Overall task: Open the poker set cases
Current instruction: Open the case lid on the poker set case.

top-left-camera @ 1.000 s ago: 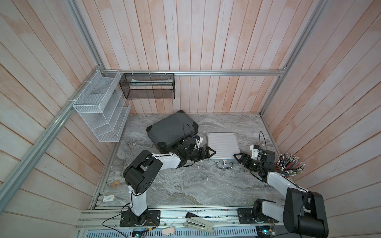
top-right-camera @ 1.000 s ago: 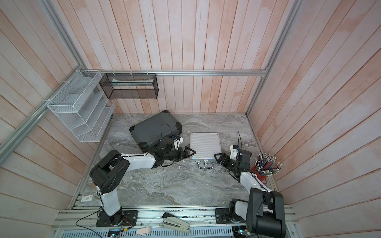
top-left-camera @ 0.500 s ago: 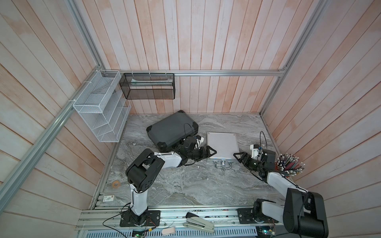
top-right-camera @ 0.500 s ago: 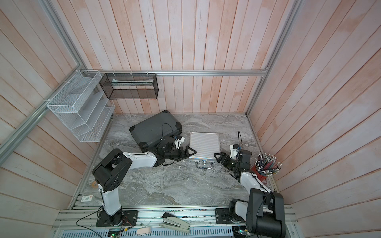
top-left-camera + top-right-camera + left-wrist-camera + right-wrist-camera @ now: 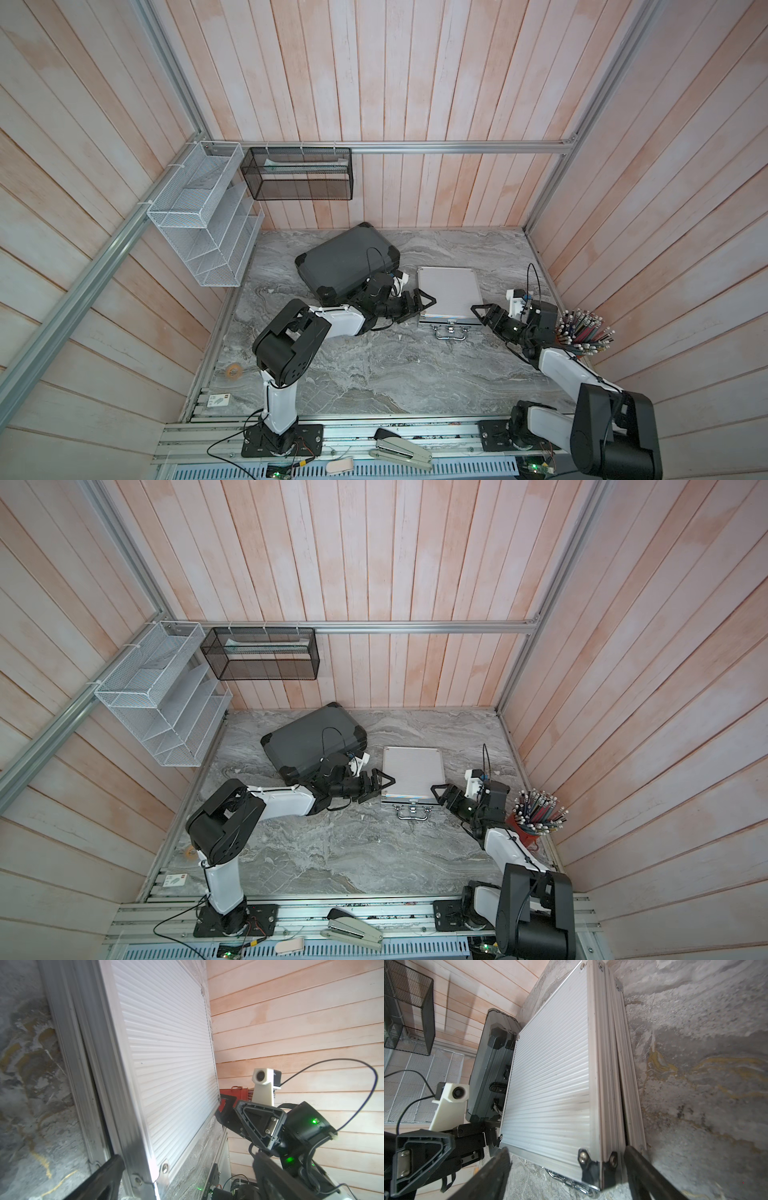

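The poker set cases lie shut or nearly shut on the marble table in both top views. The larger dark grey case is at the back left, and the ribbed silver case lies to its right with its chrome handle toward the front. My left gripper is open and straddles the silver case's front left corner. My right gripper is open, and the silver case's front right corner sits between its fingers. A narrow dark gap shows along the side seam.
A red cup of pencils stands close behind my right wrist by the right wall. A white mesh rack and a black mesh basket hang at the back left. A stapler lies on the front rail, a tape roll at front left.
My left gripper has barely moved. The right arm stays about where it was, the silver case's lid has risen slightly, and the dark grey case has not moved.
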You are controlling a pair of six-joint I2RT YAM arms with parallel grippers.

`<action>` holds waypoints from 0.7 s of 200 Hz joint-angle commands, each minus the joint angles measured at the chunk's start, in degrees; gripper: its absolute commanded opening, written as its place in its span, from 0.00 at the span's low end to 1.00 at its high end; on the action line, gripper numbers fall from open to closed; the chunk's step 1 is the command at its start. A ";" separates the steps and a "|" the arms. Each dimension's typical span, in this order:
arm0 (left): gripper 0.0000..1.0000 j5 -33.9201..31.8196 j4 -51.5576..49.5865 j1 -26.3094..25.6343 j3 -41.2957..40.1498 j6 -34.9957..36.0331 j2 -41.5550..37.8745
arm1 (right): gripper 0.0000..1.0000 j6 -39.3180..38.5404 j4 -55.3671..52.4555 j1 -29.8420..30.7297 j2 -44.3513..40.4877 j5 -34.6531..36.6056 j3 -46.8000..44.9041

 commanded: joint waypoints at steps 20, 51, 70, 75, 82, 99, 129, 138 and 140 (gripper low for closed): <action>1.00 3.44 9.85 -0.61 0.04 -3.47 -2.13 | 0.96 0.29 -0.87 0.44 1.20 0.30 0.58; 1.00 3.58 11.92 -0.39 -0.51 -4.89 -1.76 | 0.98 0.84 -0.80 0.30 1.72 1.10 0.67; 1.00 3.54 12.64 -0.47 -0.88 -5.26 -1.61 | 0.98 1.74 0.72 0.37 2.16 -0.39 0.47; 1.00 3.57 12.67 -0.46 -0.93 -5.26 -1.58 | 0.97 2.10 1.30 0.29 2.22 -1.00 0.37; 1.00 3.58 12.76 -0.39 -0.99 -5.35 -1.49 | 0.97 2.59 2.09 0.31 2.24 -1.76 0.32; 1.00 3.58 13.09 -0.36 -1.28 -5.53 -1.32 | 0.96 3.06 3.06 0.31 2.36 -2.60 0.40; 1.00 3.40 13.08 -0.28 -1.95 -5.44 -1.14 | 0.95 4.26 4.93 0.29 2.63 -3.96 0.43; 1.00 3.16 12.79 -0.28 -2.25 -5.15 -1.23 | 0.95 4.67 5.61 0.26 2.79 -4.44 0.48; 1.00 3.08 12.70 -0.35 -2.33 -5.06 -1.28 | 0.95 4.76 5.74 0.28 2.81 -4.55 0.43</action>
